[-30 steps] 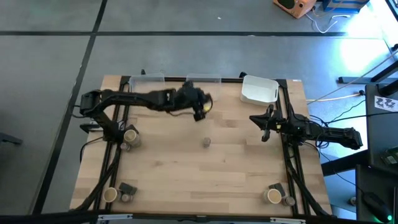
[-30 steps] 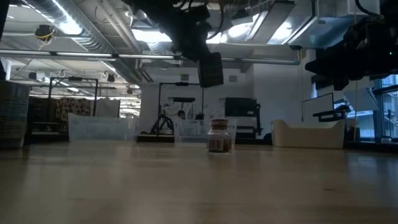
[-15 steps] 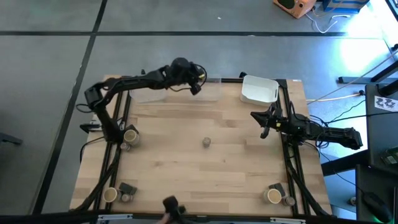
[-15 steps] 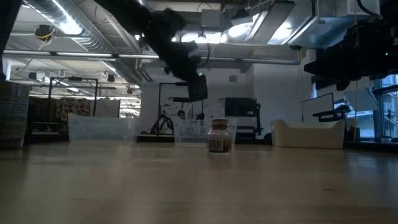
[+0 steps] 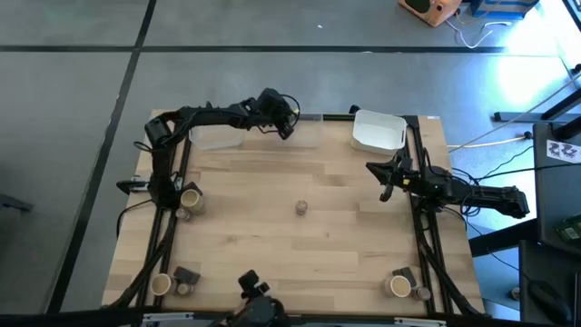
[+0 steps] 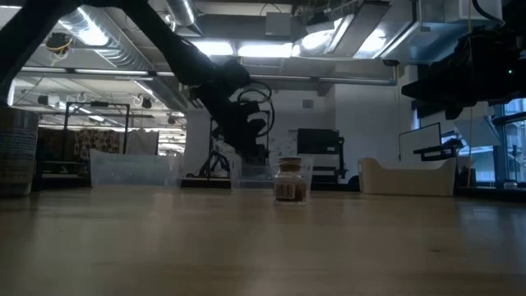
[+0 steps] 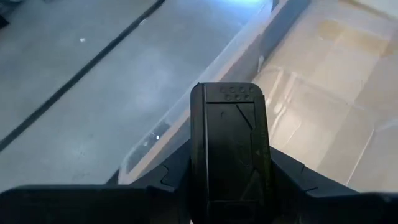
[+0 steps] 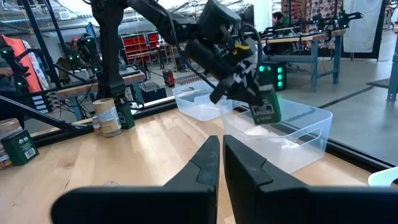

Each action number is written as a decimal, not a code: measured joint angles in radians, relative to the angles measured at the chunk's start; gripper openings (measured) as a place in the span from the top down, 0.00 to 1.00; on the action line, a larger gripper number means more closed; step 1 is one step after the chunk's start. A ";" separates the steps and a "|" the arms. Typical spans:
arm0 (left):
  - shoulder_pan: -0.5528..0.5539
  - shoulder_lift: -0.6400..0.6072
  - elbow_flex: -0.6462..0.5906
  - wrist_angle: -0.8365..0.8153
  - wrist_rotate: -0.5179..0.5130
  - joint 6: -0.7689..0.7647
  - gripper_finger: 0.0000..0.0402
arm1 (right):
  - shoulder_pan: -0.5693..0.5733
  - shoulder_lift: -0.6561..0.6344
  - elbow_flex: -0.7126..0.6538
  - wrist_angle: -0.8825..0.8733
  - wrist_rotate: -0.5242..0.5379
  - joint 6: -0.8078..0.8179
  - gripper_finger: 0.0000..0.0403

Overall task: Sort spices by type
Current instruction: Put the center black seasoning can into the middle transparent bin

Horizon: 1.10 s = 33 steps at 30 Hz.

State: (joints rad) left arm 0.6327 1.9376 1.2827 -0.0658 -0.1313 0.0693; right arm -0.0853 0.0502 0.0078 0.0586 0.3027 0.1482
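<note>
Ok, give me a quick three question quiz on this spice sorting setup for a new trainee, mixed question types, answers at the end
1. True or false: the left gripper holds a dark block over a clear tub.
2. Which container sits nearest the right gripper? A) the white tub B) a cardboard box C) a red bowl
3. Fill in: alone at the middle of the table stands one small ____.

Key: 1 true; 2 A; 3 jar.
</note>
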 joint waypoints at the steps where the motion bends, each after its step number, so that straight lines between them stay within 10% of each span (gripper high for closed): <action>1: 0.000 0.004 0.000 0.000 0.000 -0.004 0.68 | 0.000 0.000 0.000 0.000 0.000 0.000 0.94; 33: -0.003 0.025 0.000 -0.075 0.024 -0.074 0.68 | 0.000 0.000 0.000 -0.004 -0.022 0.002 0.94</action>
State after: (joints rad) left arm 0.6292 1.9625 1.2827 -0.1407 -0.1075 -0.0049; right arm -0.0853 0.0502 0.0078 0.0547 0.2805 0.1497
